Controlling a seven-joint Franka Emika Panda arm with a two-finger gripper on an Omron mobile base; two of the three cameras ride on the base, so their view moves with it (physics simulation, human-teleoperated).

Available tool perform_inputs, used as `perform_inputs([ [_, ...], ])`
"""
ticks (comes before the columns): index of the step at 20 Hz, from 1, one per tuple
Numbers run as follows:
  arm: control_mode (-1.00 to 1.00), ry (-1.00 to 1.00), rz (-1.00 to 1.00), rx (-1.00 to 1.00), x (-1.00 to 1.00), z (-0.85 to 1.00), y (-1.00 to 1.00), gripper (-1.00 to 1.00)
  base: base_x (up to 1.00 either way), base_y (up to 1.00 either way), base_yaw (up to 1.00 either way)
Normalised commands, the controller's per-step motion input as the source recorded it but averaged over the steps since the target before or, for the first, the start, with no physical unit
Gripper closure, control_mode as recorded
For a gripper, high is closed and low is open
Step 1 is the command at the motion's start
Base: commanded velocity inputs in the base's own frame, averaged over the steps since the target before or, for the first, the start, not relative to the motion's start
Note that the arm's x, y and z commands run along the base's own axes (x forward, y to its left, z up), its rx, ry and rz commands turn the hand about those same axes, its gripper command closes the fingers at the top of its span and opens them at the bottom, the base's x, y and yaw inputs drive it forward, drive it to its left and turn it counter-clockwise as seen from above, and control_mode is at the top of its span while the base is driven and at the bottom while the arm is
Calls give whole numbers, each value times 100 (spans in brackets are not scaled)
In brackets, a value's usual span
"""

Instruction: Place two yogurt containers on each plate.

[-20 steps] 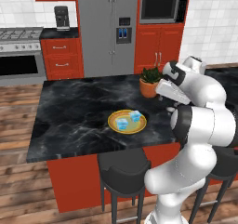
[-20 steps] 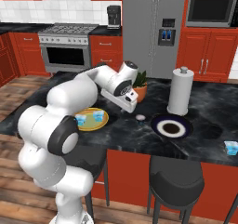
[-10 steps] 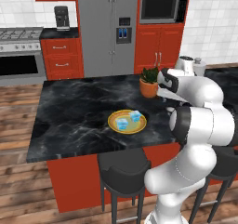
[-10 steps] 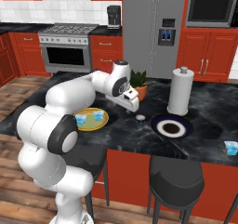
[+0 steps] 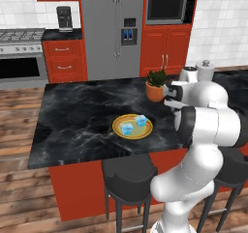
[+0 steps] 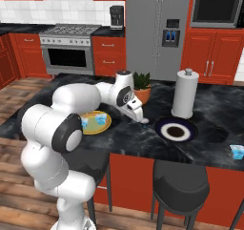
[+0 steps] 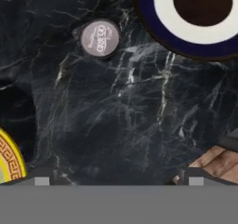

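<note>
Hand (image 6: 143, 120) is hovering, fingers spread, over a cup (image 7: 99, 38) sitting beside the navy plate (image 7: 153, 18).

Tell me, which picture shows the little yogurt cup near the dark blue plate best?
The hand view: the yogurt cup shows its lid from above. The right base view shows it tiny, beside the navy plate.

Glossy veined black marble counter (image 7: 116, 125), glazed navy-rimmed plate (image 7: 153, 28), matt printed yogurt lid (image 7: 99, 38).

2 yogurt cups (image 5: 133, 124) upright on yellow plate (image 5: 117, 124); 1 cup (image 7: 99, 38) on counter nr navy plate (image 6: 164, 127); another (image 6: 237, 151) far off.
</note>
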Motion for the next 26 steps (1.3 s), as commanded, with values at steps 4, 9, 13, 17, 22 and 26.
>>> perform_inputs([
  [4,-100,23,-6,4,33,-2,-30,-100,0,0,0],
  [9,-100,13,0,2,22,-7,-21,-100,0,0,0],
  [13,-100,3,0,2,32,-19,-12,-100,0,0,0],
  [17,-100,1,0,7,24,-26,-2,-100,0,0,0],
  [22,-100,0,0,3,18,-31,0,-100,0,0,0],
  [26,-100,-2,0,0,15,-19,-1,-100,0,0,0],
])
